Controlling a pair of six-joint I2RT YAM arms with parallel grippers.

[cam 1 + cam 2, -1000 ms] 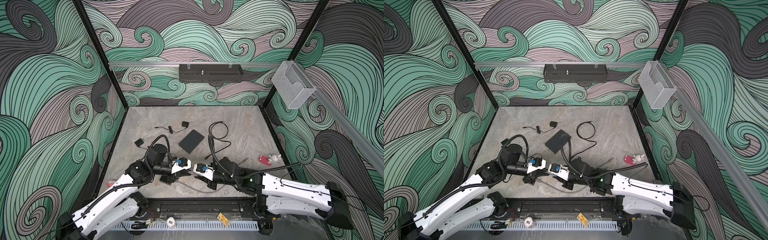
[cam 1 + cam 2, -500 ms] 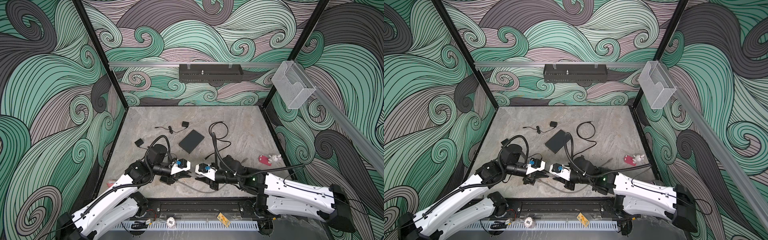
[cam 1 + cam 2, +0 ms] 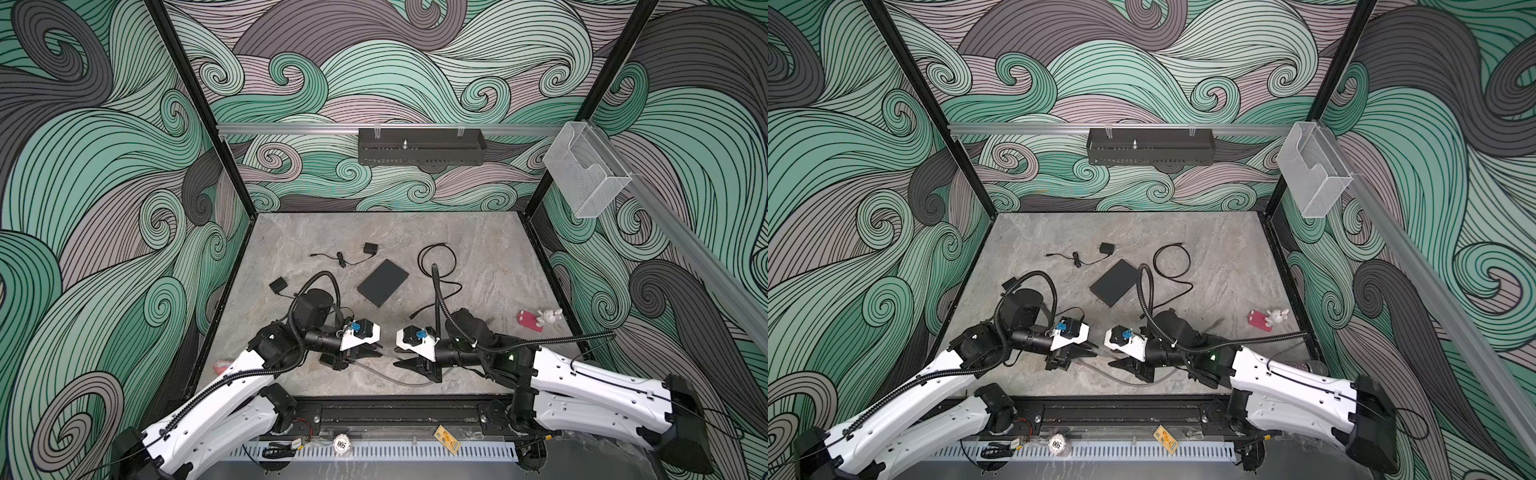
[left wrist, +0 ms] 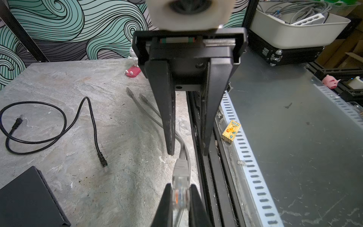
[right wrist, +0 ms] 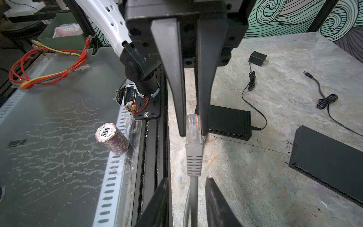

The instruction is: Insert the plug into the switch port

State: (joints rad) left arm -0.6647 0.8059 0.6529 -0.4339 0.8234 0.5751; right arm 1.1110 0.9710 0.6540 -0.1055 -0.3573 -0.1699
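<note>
My left gripper (image 4: 181, 185) is shut on the clear plug (image 4: 181, 176) of a grey cable (image 3: 374, 372), holding it well above the table near the front edge. Facing it, my right gripper (image 5: 187, 178) is open, its jaws either side of the cable behind the grey boot (image 5: 194, 157) with a gap on each side. In both top views the two grippers (image 3: 380, 353) (image 3: 1113, 359) nearly meet tip to tip. A ribbed black switch (image 5: 229, 121) with a row of ports lies on the table behind the left gripper's fingers (image 5: 176, 88).
A flat black box (image 3: 382, 282) lies mid-table. Behind it are a coiled black cable (image 3: 436, 257) and a power adapter (image 3: 370, 248) with its cord. A red and white toy (image 3: 536, 320) sits at the right. A poker chip stack (image 5: 112, 137) stands beyond the front rail (image 4: 204, 176).
My right gripper's jaws have spread apart off the cable and it has drawn back slightly to the right. The left gripper still holds the plug in place.
</note>
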